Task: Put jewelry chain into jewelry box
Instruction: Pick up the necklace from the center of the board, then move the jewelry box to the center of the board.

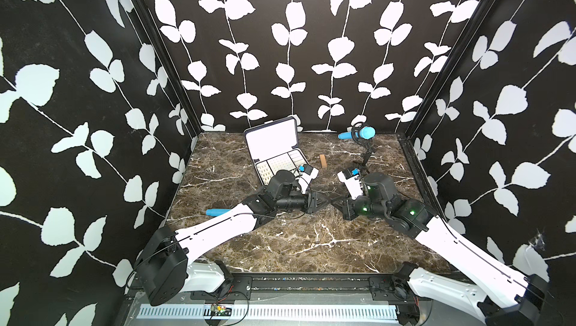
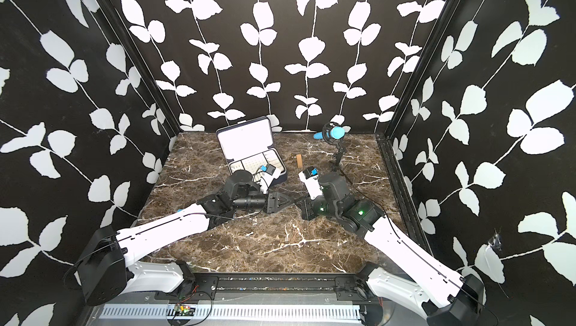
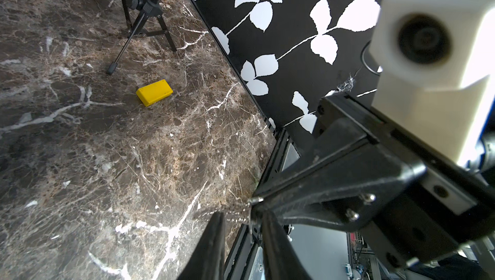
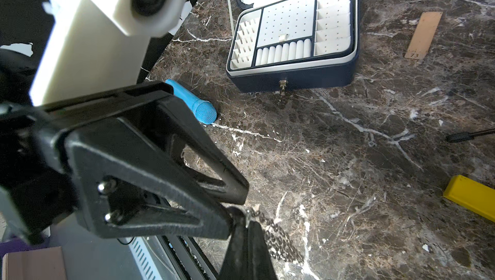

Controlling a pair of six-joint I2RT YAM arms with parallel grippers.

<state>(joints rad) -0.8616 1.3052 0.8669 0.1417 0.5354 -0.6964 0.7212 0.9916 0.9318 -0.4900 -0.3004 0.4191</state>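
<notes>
The jewelry chain [image 4: 278, 238] is a thin silvery link chain. It hangs in a bunch from my right gripper [image 4: 247, 219], which is shut on its upper end above the marble table. My left gripper [image 3: 242, 215] faces the right one tip to tip over the middle of the table, in both top views [image 1: 325, 202]. Its jaws stand a little apart, and the chain [image 3: 235, 210] runs across the gap at their tips. The jewelry box [image 4: 294, 77] is a navy case standing open at the back left [image 1: 271, 140], showing its white compartmented tray.
A yellow block [image 3: 154, 91] lies on the table to the right of the grippers. A blue microphone [image 4: 198, 104] lies near the left arm. Another microphone sits on a black tripod stand [image 1: 363, 132] at the back right. A wooden tag [image 1: 323, 161] lies beside the box.
</notes>
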